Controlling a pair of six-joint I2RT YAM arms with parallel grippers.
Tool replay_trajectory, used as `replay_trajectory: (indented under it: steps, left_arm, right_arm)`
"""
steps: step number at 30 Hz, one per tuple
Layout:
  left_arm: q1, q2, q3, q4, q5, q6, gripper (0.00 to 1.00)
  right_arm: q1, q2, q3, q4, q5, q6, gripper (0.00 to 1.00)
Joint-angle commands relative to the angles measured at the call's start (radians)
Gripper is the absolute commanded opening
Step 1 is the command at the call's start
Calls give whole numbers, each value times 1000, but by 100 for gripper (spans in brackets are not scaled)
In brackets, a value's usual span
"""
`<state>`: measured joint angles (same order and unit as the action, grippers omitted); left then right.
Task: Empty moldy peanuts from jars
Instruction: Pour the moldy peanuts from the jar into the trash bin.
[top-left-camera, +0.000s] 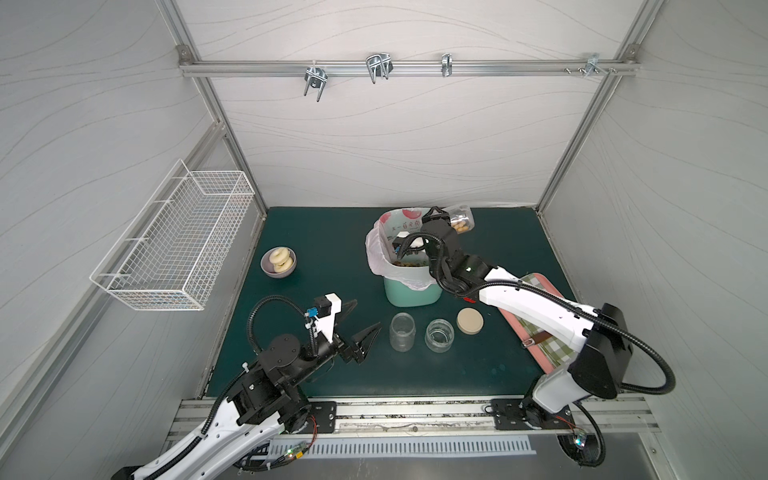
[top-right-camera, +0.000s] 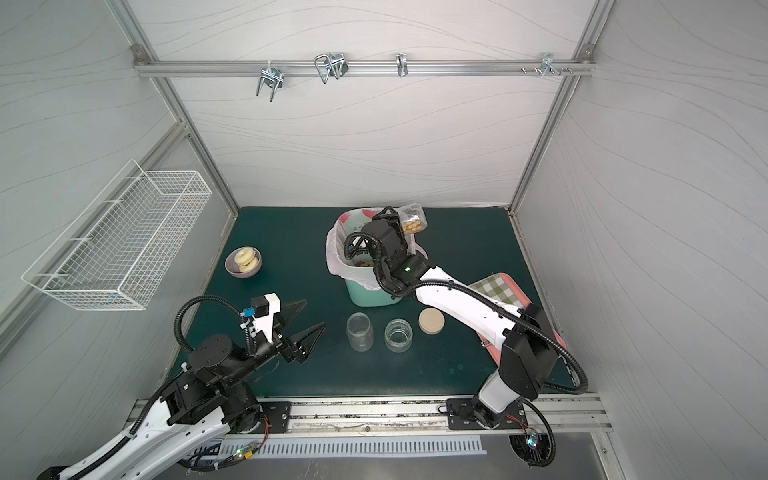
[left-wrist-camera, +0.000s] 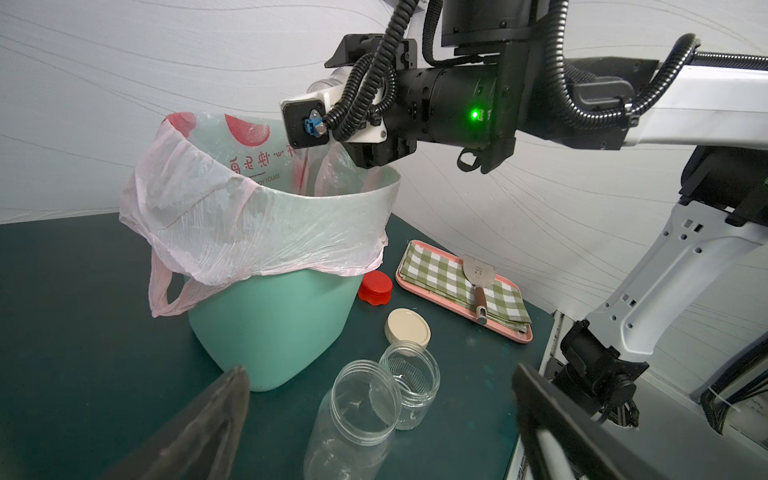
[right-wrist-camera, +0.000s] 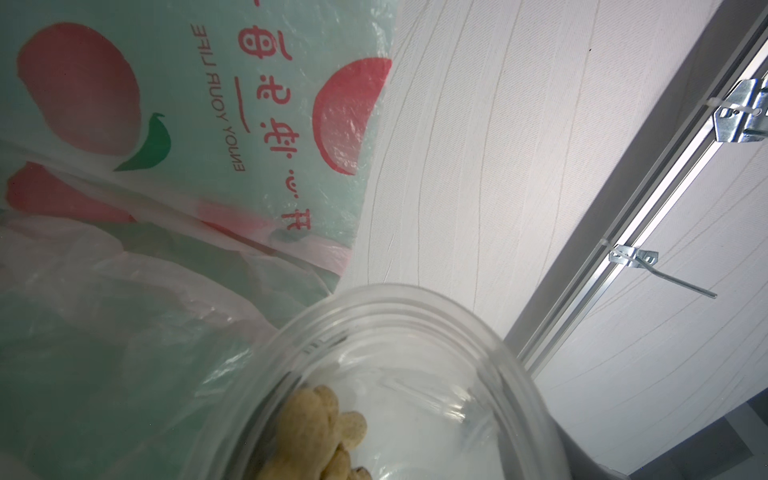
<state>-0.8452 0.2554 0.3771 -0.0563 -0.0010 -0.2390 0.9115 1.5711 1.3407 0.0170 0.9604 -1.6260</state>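
Note:
My right gripper (top-left-camera: 445, 219) is shut on a lidless clear jar (top-left-camera: 460, 217), held tilted above the back right rim of the mint-green bin (top-left-camera: 411, 293). Moldy peanuts (top-left-camera: 462, 226) lie inside that jar (right-wrist-camera: 395, 332), and in the right wrist view the peanuts (right-wrist-camera: 320, 428) sit low in it. More peanuts (top-left-camera: 409, 262) lie in the bin's pink liner. An empty taller jar (top-left-camera: 402, 331) and an empty squat jar (top-left-camera: 439, 335) stand in front of the bin, both without lids. My left gripper (top-left-camera: 365, 313) is open, left of the taller jar (left-wrist-camera: 353, 415) and apart from it.
A beige lid (top-left-camera: 470, 321) lies right of the squat jar; a red lid (left-wrist-camera: 375, 287) lies beside the bin. A pink tray (left-wrist-camera: 465, 286) with a checked cloth and spatula lies under my right arm. A bowl of ring pastries (top-left-camera: 278, 262) and a wire basket (top-left-camera: 174, 245) are at the left.

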Motion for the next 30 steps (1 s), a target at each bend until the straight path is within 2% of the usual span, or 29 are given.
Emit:
replay_trajectory:
  steps: [1, 30]
  left_arm:
    - [2, -15, 20, 28, -5, 8, 99]
    - [2, -9, 17, 35, -3, 6, 99]
  right_arm:
    - [16, 19, -9, 85, 37, -90, 0]
    - [7, -16, -7, 44, 18, -9, 1]
